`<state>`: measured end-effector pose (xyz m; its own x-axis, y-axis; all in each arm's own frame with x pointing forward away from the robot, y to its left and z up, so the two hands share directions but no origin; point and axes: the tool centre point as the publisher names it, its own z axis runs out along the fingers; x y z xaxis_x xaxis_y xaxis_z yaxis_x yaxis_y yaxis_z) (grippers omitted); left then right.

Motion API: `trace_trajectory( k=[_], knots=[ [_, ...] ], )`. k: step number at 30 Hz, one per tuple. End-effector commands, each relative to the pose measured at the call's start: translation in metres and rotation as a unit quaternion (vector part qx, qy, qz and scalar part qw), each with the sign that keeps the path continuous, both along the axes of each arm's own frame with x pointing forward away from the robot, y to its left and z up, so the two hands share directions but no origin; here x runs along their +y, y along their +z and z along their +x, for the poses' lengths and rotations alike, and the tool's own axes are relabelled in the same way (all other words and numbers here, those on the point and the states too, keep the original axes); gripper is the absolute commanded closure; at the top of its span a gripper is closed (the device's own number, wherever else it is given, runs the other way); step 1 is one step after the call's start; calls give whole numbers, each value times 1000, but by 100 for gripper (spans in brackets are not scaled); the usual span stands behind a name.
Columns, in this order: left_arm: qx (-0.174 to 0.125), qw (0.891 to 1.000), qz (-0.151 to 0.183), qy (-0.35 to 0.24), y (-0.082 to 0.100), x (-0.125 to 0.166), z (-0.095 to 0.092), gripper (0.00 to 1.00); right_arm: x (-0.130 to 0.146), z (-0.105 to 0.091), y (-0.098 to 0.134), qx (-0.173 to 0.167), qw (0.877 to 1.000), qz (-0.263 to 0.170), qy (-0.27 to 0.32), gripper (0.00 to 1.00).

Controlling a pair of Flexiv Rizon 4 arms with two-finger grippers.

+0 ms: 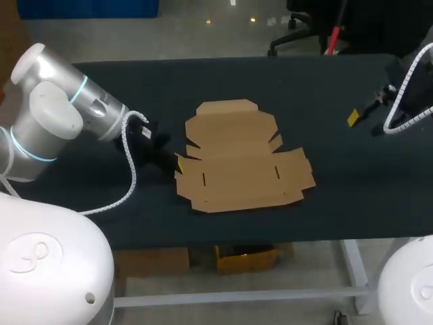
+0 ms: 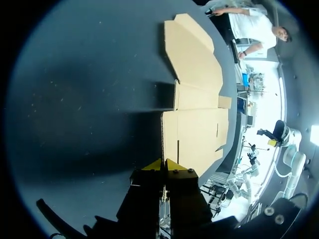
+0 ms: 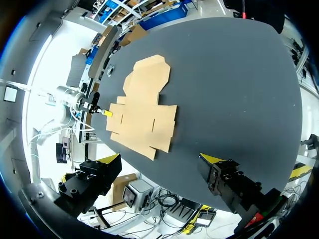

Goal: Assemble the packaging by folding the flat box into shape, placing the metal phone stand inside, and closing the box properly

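Closest up: black left gripper with yellow tips (image 2: 164,165), tips pinched together on the left edge of the flat brown cardboard box (image 2: 194,114). Box sheet lying flat in the middle of the dark table (image 1: 325,183), stretching straight ahead from those tips. Black right gripper with yellow tips (image 3: 160,159) spread wide, well apart from the box, off to its right. Left one much nearer, so likely first to lift a flap

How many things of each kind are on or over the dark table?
Flat cardboard box: 1
Pincers: 2 (left pincer, right pincer)
Total: 3
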<state>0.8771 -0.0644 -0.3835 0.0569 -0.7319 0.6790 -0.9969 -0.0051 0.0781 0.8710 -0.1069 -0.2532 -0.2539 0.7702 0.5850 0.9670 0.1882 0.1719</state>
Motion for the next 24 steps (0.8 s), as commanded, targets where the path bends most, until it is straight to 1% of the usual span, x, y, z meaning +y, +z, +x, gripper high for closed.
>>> trace_trajectory(
  k=[1,11,12,13,14,16,17,24],
  knots=[
    [-4,1000,0,5,0,-2,-1,100,-2,-2,0,0,1000,3,1,0],
    [-9,1000,4,-4,2,-7,9,100,-2,-2,0,-1,1000,5,3,0],
    [-9,1000,5,-4,2,-7,9,95,-3,-2,0,-1,1000,5,2,0],
    [-9,1000,6,-4,2,-7,10,65,-3,-2,0,-1,1000,5,2,0],
    [-10,1000,7,-4,3,-6,11,51,-3,-2,0,0,1000,5,2,0],
    [-11,1000,11,-5,4,-4,13,8,-3,-2,-1,1,1000,5,2,0],
    [-13,1000,14,-2,4,-3,15,0,-3,-2,-1,1,1000,5,3,0],
    [-21,999,21,13,10,11,24,0,-2,-1,0,1,1000,5,3,0]
  ],
)
